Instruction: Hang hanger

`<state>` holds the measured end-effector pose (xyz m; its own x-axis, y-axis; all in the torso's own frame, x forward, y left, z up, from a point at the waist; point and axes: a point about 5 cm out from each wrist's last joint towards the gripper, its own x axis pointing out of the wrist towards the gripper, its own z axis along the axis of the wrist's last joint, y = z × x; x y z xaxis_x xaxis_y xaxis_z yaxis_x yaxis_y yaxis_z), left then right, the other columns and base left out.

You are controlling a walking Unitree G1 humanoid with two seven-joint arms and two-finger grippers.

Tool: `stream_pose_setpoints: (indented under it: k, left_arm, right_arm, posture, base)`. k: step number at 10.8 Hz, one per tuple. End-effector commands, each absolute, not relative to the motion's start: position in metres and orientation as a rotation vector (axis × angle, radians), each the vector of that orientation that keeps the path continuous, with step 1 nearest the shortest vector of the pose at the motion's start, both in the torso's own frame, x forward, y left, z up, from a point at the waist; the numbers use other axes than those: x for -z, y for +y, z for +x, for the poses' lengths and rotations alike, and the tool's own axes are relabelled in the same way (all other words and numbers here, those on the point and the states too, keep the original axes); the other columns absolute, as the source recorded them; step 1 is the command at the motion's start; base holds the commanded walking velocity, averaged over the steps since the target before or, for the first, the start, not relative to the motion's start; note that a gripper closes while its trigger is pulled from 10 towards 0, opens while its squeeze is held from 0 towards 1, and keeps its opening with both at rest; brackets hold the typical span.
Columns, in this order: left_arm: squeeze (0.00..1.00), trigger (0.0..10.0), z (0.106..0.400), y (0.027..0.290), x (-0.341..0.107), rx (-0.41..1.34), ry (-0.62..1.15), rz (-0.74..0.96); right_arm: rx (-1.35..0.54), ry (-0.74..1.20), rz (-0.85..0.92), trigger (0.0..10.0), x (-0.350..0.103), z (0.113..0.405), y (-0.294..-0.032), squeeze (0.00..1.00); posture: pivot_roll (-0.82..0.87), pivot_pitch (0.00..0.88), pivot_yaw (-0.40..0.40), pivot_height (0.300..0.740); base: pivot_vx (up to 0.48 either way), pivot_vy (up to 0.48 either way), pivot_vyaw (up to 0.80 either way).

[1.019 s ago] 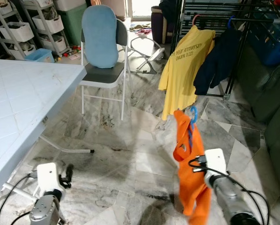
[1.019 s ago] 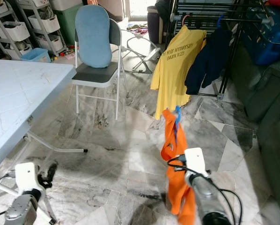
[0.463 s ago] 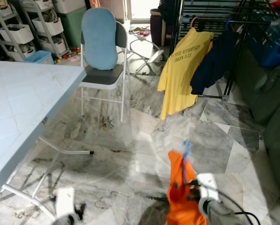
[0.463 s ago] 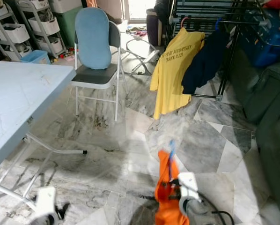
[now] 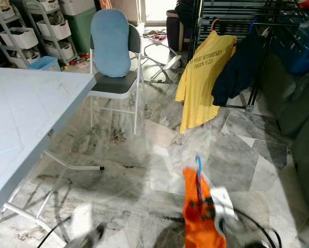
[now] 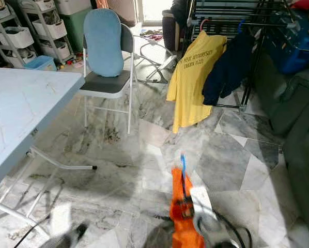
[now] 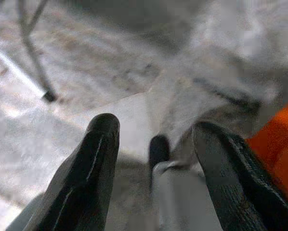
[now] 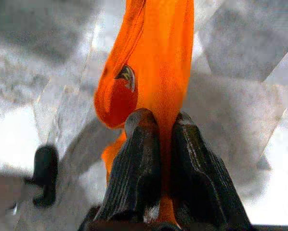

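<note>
Low at the robot's right, the right tool [image 8: 156, 132] has its two black fingers pinched tight on an orange garment [image 5: 201, 217], which drapes from a blue hanger [image 5: 198, 166] whose hook stands up just above the cloth. The hanger's long axis runs roughly upright, hook uppermost, so the garment hangs down past the wrist. From there the target lies ahead and somewhat to the right: a dark clothes rack [image 5: 258, 23] across the marble floor [image 5: 144, 150], well apart from the tool, already bearing a yellow shirt [image 5: 203, 77] and a navy garment [image 5: 240, 67]. My judgement is that the right arm is the nearer one and must carry the hook forward and up to the rail. The left tool [image 7: 151, 159] is spread wide with nothing between its fingers, hanging near the floor beside the desk [image 5: 25, 119].
</note>
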<state>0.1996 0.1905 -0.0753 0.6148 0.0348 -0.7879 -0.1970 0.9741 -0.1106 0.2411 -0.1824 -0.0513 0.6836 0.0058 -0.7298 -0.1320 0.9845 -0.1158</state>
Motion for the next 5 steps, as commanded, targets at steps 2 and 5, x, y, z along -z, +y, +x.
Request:
stream_pose_setpoints:
  k: [2, 5]
  left_arm:
    - [0.0, 10.0, 0.21, 0.192, 0.07, -0.125, 0.878, -0.171]
    - [0.0, 10.0, 0.197, 0.196, 0.076, -0.116, 0.919, -0.137]
  right_arm:
    - [-0.063, 0.778, -0.148, 10.0, 0.042, 0.255, -0.176, 0.0]
    - [-0.051, 0.818, -0.158, 10.0, 0.052, 0.242, -0.175, 0.0]
  posture:
    - [-0.06, 0.0, 0.074, 0.74]
    - [-0.05, 0.0, 0.088, 0.74]
  base:
    - [0.0, 0.0, 0.0]
    - [0.0, 0.0, 0.0]
